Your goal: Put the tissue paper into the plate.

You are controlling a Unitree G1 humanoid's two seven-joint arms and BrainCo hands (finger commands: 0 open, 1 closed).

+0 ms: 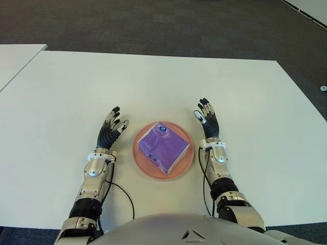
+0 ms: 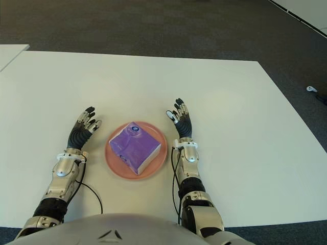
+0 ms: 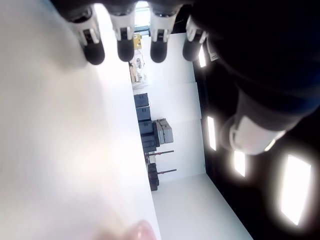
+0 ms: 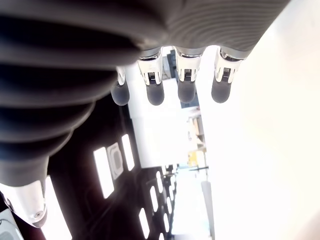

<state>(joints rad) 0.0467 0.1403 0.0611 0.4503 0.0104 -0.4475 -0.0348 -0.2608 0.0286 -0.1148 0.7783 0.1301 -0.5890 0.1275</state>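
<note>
Both hands' fingers [image 1: 113, 121] off tissue paper [image 1: 164, 147] in plate [image 1: 141, 163].

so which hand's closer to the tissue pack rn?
Right, marginally. Right hand shows open just off the plate rim; left hand open slightly farther out on the other side. Tissue pack lies in plate.

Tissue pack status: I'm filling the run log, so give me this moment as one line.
tissue pack: lying in pink plate | left robot hand: open, left of plate | right robot hand: open, right of plate | table
</note>
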